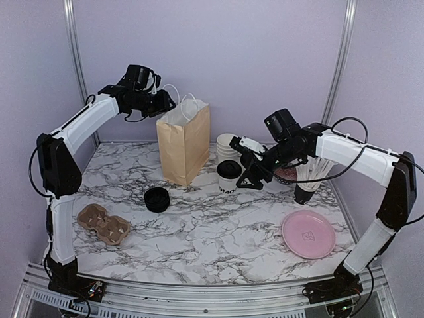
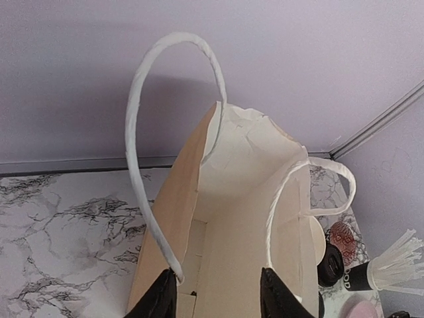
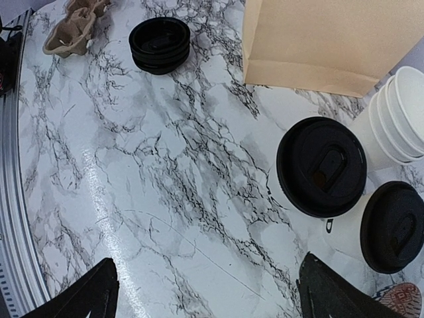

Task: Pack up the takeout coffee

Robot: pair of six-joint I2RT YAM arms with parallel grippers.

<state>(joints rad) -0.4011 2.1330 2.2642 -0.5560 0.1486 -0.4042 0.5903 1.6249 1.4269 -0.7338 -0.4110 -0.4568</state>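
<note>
The takeout coffee point(image 1: 228, 179), a white cup with a black lid and dark lettering, stands on the marble table just right of the brown paper bag point(image 1: 184, 142). In the right wrist view its lid point(image 3: 321, 165) lies up and to the right of the fingers. My right gripper point(image 1: 246, 169) is open and empty, hovering close to the cup's right side point(image 3: 212, 298). My left gripper point(image 1: 162, 103) is open above the bag's open top. In the left wrist view point(image 2: 218, 299) its fingers straddle the mouth of the bag point(image 2: 232, 218), the left one by a white handle point(image 2: 136, 132).
A stack of lidless white cups point(image 1: 227, 146) stands behind the coffee. A stack of black lids point(image 1: 157, 199), a cardboard cup carrier point(image 1: 103, 223), a pink plate point(image 1: 308, 234) and a dark cup of straws point(image 1: 306, 191) are on the table. Another black-lidded cup point(image 3: 396, 226) is near the coffee.
</note>
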